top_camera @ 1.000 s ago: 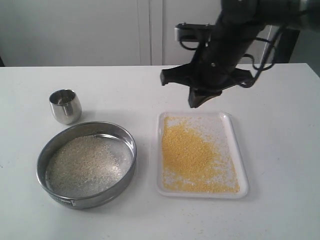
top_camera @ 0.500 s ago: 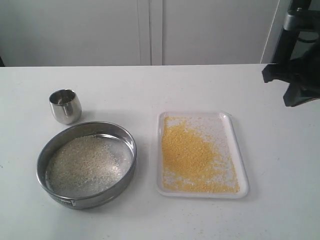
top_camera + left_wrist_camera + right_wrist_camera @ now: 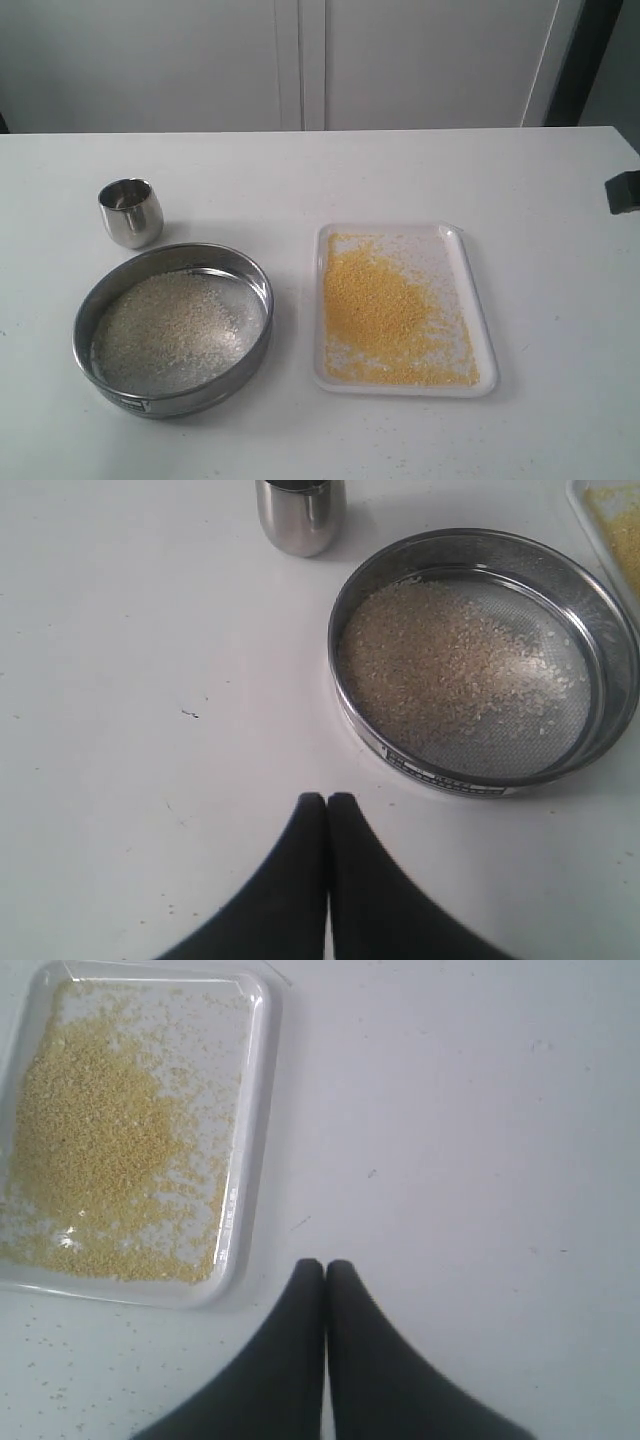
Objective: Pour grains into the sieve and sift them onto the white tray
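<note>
The steel sieve (image 3: 173, 328) (image 3: 487, 658) sits on the table at the front left, holding pale whitish grains (image 3: 165, 328) (image 3: 440, 660) on its mesh. To its right the white tray (image 3: 485, 330) (image 3: 252, 1150) carries a heap of yellow granules (image 3: 380, 310) (image 3: 90, 1150). My left gripper (image 3: 327, 798) is shut and empty, hovering over bare table beside the sieve. Over the table beside the tray, my right gripper (image 3: 324, 1264) is also shut and empty. Only a dark bit of the right arm (image 3: 623, 191) shows at the right edge of the exterior view.
A small rounded steel cup (image 3: 131, 211) (image 3: 300, 515) stands behind the sieve at the far left. Stray granules dot the white table (image 3: 420, 170) near the tray. White cabinet doors close off the back.
The right arm has swung away from above the tray's far end to the right, almost out of the exterior view. Sieve, tray and cup have stayed put.
</note>
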